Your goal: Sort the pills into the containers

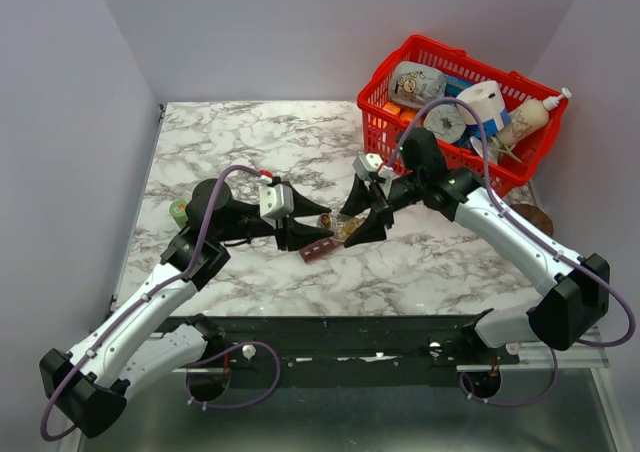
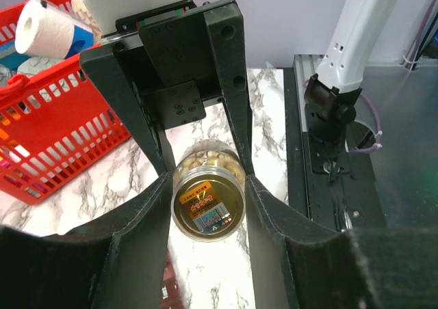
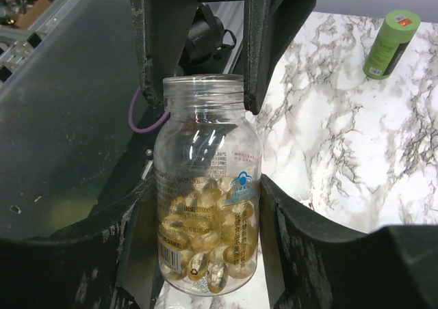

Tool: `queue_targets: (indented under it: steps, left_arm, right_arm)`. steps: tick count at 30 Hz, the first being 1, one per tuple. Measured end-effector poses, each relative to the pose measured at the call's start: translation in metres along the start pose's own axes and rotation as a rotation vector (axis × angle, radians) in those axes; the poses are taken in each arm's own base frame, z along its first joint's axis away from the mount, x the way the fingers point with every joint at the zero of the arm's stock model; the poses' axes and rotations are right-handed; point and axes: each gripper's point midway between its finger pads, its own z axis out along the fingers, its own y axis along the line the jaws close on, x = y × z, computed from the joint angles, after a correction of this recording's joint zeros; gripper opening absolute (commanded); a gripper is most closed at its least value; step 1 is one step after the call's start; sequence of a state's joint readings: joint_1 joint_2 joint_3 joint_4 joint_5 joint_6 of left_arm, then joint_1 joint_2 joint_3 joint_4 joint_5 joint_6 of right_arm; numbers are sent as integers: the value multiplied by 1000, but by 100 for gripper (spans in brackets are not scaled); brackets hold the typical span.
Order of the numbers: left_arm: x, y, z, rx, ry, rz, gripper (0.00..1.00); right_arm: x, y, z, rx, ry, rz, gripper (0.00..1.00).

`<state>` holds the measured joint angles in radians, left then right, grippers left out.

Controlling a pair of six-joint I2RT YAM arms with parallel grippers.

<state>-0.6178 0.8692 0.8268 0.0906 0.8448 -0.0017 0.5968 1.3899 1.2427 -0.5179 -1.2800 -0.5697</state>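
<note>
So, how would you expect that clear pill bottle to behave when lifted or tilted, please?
The pill bottle looks smooth and glossy, so probably slippery. It is only partly full of capsules, so likely light. If uncapped, it could spill them if tipped.

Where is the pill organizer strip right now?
In the top view, the pill organizer strip lies mid-table on the marble table, just on the near side of the left gripper and the bottle.

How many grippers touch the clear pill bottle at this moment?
2. The right gripper clamps the body of the clear bottle; the left gripper pinches its closed neck from both sides.
</note>
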Motion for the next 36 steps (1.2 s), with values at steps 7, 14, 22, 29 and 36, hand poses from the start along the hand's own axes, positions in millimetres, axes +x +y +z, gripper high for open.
queue_targets:
  steps: [7, 14, 22, 29, 36]
  left_arm:
    - [2, 6, -1, -43, 26, -58, 0]
    - [5, 27, 12, -133, 94, -366, 0]
    - [32, 57, 28, -252, 207, -786, 6]
    - [43, 72, 20, -425, 259, -903, 55]
    - [43, 76, 14, -489, 261, -893, 83]
  right_arm:
    - [1, -6, 0, 25, 9, 19, 15]
    - [8, -22, -7, 139, 67, 1, 15]
    - [34, -43, -22, 300, 177, 47, 15]
    - [40, -60, -24, 393, 212, 17, 15]
    - [29, -69, -24, 423, 181, -14, 15]
